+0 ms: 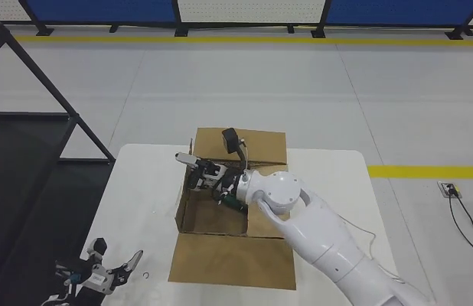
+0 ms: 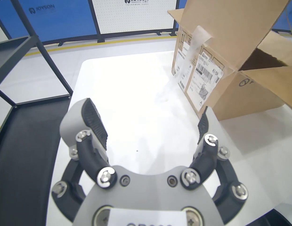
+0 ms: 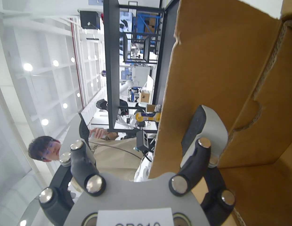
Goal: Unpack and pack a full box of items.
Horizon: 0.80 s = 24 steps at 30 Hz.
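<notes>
An open cardboard box (image 1: pixel 229 260) stands mid-table with its flaps spread out. My right gripper (image 1: pixel 192 162) is at the box's left wall near the far corner. In the right wrist view the right gripper (image 3: pixel 141 116) is open and straddles the upright cardboard side flap (image 3: pixel 207 59). One finger (image 3: pixel 202 128) is inside the box and the other is outside. Something dark green (image 1: pixel 229 201) lies in the box beside the arm. My left gripper (image 1: pixel 112 269) hovers open over the table's near left corner. Nothing is between the left gripper's (image 2: pixel 147 109) fingers, and the labelled box (image 2: pixel 230 95) stands ahead of it.
A black metal rack (image 1: pixel 37 176) stands against the table's left edge, its shelf (image 2: pixel 23 118) close beside my left gripper. The white tabletop (image 1: pixel 145 199) lies bare between the rack and the box. A small ring-like item (image 1: pixel 145 275) lies by the left gripper.
</notes>
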Motion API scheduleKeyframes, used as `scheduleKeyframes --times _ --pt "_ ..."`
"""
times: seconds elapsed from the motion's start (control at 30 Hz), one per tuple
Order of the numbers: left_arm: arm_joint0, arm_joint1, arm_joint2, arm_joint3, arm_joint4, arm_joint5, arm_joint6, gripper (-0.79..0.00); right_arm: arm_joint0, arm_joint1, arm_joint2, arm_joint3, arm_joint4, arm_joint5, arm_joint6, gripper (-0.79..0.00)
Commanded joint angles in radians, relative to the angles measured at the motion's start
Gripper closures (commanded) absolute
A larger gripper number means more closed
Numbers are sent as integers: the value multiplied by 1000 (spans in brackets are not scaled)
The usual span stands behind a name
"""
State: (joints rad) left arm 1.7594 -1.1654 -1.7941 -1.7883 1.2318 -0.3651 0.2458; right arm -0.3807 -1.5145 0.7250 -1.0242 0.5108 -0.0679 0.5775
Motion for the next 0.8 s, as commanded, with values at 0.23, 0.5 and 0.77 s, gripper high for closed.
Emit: scheduleKeyframes --times 0.23,0.5,0.77 --pt "25 -2 -15 -2 -4 21 8 -785 108 -108 -101 205 54 -36 -28 -785" --pt "42 -5 -24 -6 -18 30 19 -785 170 -211 -170 368 79 -76 -29 -785" --pt "70 -8 -14 -87 -63 -20 62 -785 200 -276 -174 484 79 -159 -47 -785"
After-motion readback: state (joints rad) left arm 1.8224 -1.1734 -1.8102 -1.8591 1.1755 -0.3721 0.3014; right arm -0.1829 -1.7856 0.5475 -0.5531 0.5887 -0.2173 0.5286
